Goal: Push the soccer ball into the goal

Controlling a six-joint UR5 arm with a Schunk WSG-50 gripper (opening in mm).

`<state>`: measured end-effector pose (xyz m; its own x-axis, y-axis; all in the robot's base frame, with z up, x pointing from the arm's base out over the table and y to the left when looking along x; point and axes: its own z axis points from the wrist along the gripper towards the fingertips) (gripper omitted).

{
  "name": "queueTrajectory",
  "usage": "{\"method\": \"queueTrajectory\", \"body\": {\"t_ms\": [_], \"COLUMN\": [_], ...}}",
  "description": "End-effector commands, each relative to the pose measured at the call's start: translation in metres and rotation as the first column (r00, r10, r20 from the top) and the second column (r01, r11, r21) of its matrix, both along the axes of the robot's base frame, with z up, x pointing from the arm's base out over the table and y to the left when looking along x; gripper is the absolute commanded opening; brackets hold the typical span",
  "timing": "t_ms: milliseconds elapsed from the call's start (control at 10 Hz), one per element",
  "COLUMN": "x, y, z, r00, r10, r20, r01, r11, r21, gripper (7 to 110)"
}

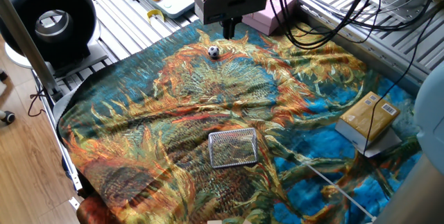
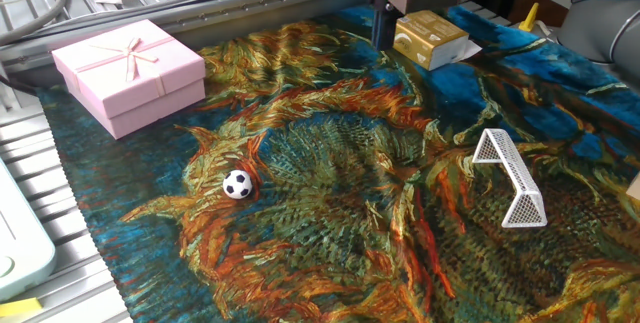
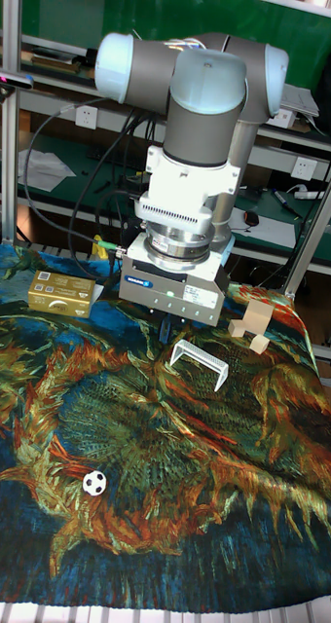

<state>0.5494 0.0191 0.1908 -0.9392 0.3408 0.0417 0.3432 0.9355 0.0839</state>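
Observation:
The soccer ball (image 1: 214, 52) is a tiny black-and-white ball resting on the painted cloth near its far edge, also seen as the ball (image 2: 237, 184) and ball (image 3: 94, 481). The goal (image 1: 232, 148) is a small silver-grey wire-mesh frame nearer the front of the cloth, standing as the goal (image 2: 510, 176) and goal (image 3: 200, 361). My gripper (image 1: 229, 28) hangs between the ball and the goal, above the cloth and not touching it. Its dark fingers (image 2: 383, 25) look pressed together with nothing between them. The gripper (image 3: 169, 329) appears just above the goal in the tall view.
A pink gift box (image 2: 128, 73) sits at the cloth's edge near the ball. A tan cardboard box (image 1: 368, 118) lies at the right. Wooden blocks (image 3: 253, 326) stand beyond the goal. A black round fan (image 1: 52, 19) and cables border the table.

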Motion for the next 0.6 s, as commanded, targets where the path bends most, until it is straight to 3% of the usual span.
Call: {"method": "queueTrajectory", "body": {"t_ms": [0,300,500], "x": [0.02,0.023,0.021], "y": [0.036,0.055,0.052], "z": [0.008,0.014,0.013], "r00": [0.985,0.959,0.964], "r10": [-0.169,-0.282,-0.267], "r20": [0.04,0.0,0.0], "r01": [0.16,0.274,0.261], "r11": [0.975,0.932,0.939], "r21": [0.156,0.236,0.224], "gripper": [7,7,7]}}
